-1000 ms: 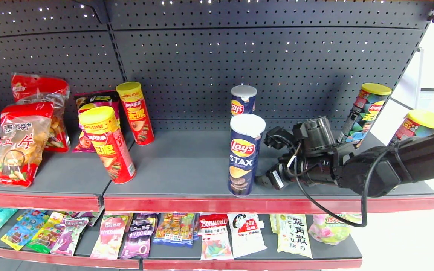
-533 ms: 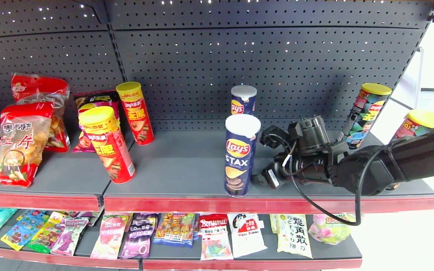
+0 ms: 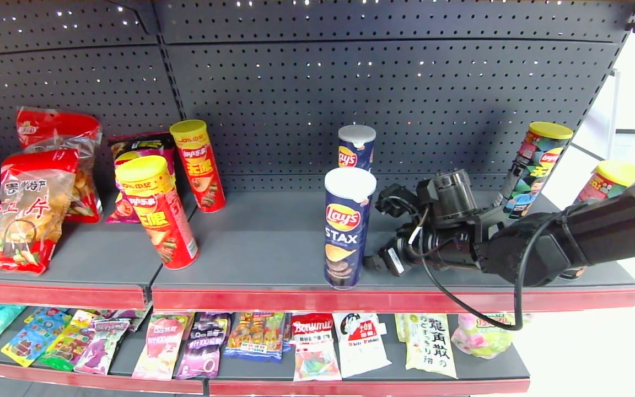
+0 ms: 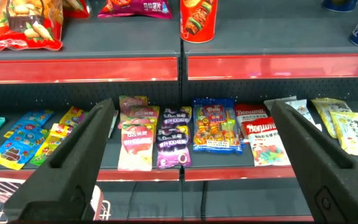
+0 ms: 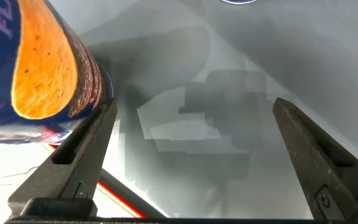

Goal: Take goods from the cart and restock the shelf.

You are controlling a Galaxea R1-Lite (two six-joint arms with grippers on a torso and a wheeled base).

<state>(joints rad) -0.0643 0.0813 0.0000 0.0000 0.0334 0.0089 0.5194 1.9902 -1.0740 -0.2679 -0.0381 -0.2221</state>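
A store shelf [image 3: 273, 242] with a dark pegboard back, seen from above and in front. A blue potato-crisp can [image 3: 345, 229] with a white lid stands upright near the shelf's front edge, about midway along. The right claw [image 5: 194, 106] is level with the can's lower half on the side toward the shelf's right end. Its fingers are spread wide and pinch nothing. The can's base sits just beside one finger [image 5: 82, 146], and whether they touch cannot be told.

A second blue can [image 3: 356, 146] stands behind the first, by the back wall. Toward the left end are two red cans with yellow lids [image 3: 155, 212] and several snack bags [image 3: 22, 212]. Two multicoloured cans [image 3: 541, 162] stand at the right end.

The left claw [image 4: 192, 104] hangs lower, also spread and holding nothing, facing the lower shelf [image 3: 488, 366] and its row of flat sweet packets [image 4: 216, 124].

Judging by this, the blue can is already delivered (upright, released, in line with its twin). What seems left is drawing the right arm clear without knocking the can, then fetching more goods. Bare shelf remains on both sides of the blue cans. How much stock waits in the cart cannot be told.
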